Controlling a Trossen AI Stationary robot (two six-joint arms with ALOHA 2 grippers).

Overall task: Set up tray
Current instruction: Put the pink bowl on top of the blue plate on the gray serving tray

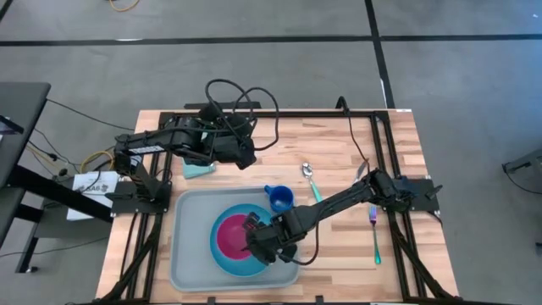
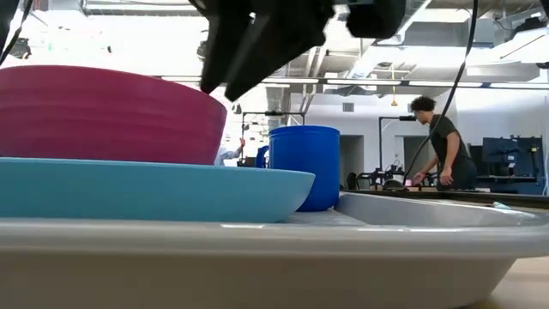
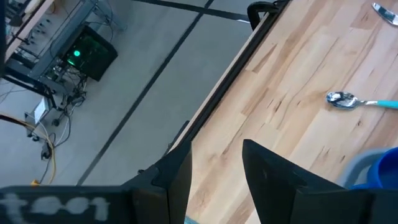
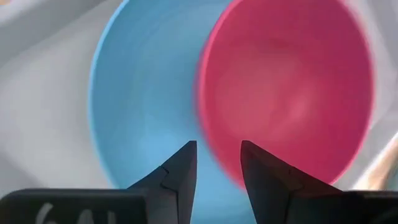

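Note:
The light grey-blue tray (image 1: 188,222) lies at the table's near middle. A round blue plate (image 1: 227,261) rests in it, and a pink bowl (image 1: 229,237) sits on the plate. A blue cup (image 1: 281,200) stands upright in the tray's far right corner. My right gripper (image 4: 217,152) hangs open, pointing steeply down, just over the bowl's right rim (image 2: 210,96) and the plate (image 4: 137,106). My left gripper (image 3: 214,155) is open and holds nothing, raised above the table's far part near a teal napkin (image 1: 199,169). My right gripper stands open over the pink bowl's rim (image 4: 214,134), coming from above at a slant from the table's right. One finger (image 2: 225,69) ends right at the rim's top edge. Whether it touches the bowl I cannot tell.
A spoon (image 1: 310,175) with a teal handle lies on the bare wood to the far right of the tray. A fork (image 1: 374,230) lies near the right edge. In the room beyond the table a person (image 2: 442,142) stands at a bench.

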